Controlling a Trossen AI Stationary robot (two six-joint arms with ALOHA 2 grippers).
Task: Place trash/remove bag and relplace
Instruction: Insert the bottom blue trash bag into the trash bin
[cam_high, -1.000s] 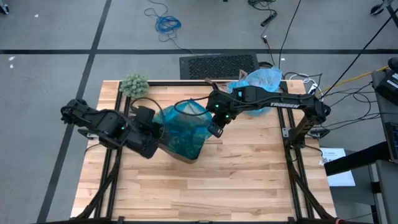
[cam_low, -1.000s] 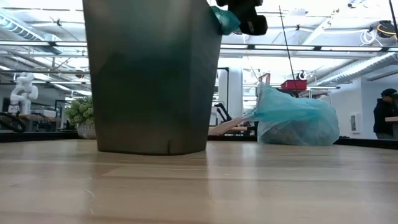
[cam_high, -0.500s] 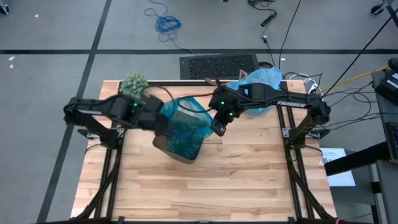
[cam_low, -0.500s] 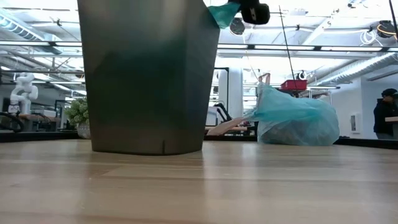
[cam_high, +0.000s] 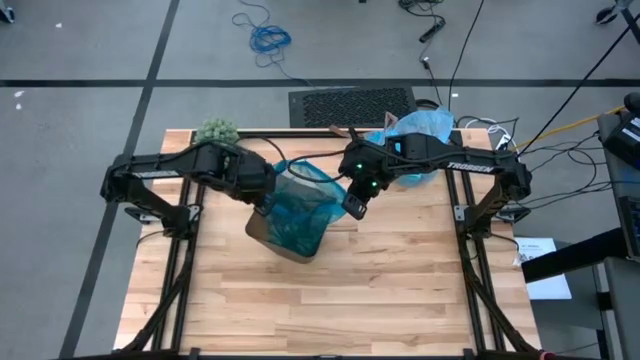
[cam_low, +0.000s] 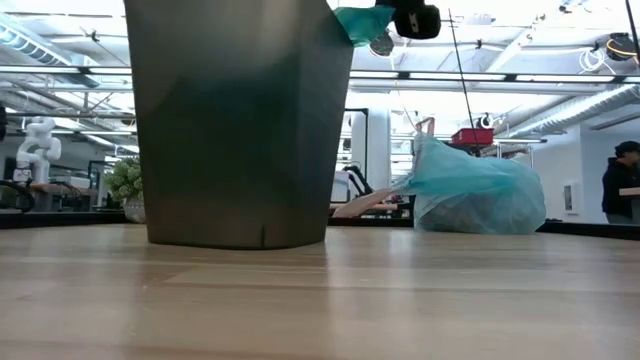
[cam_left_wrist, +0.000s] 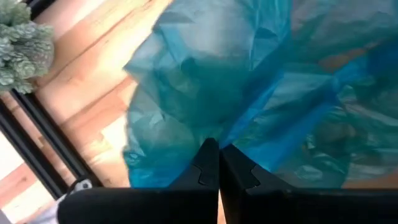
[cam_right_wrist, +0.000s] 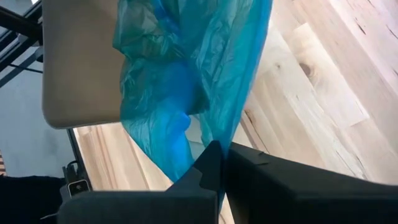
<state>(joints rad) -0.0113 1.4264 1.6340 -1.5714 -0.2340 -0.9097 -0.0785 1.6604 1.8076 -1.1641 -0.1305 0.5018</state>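
A dark grey bin (cam_high: 264, 235) stands upright on the wooden table, with a teal plastic liner (cam_high: 300, 205) bunched in its mouth. My left gripper (cam_high: 268, 197) is shut on the liner at the bin's far-left rim. My right gripper (cam_high: 352, 208) is shut on it past the bin's right rim, above rim height in the low view (cam_low: 388, 22). The light-blue bag (cam_high: 415, 125), filled and bulging, rests on the table's far right edge. The trash itself is out of view. My left gripper pinches the liner's crinkled film (cam_left_wrist: 208, 132) between its two fingers, at the liner's mouth on the bin's left side. The fingers come from above, slanting down. A fold of film runs away from them across the bin's mouth. My right gripper pinches the liner's film (cam_right_wrist: 216, 134) between its two fingers, on the right side of the mouth. It comes slanting down from the table's right. The held film (cam_low: 362, 22) is lifted above the bin's rim and stretches toward the bin (cam_right_wrist: 81, 62).
A green fuzzy ball-shaped plant (cam_high: 215, 131) sits at the table's far left corner, close behind the left arm. The near half of the table (cam_high: 330, 300) is bare wood. Black frame rails run along the table's left and right sides.
My left gripper has swung from the bin's near-left side toward the far edge and the bin's far-left rim, sinking a little and rolling as it went, still shut on the liner. The liner's left edge has followed it. The bin has shifted slightly.
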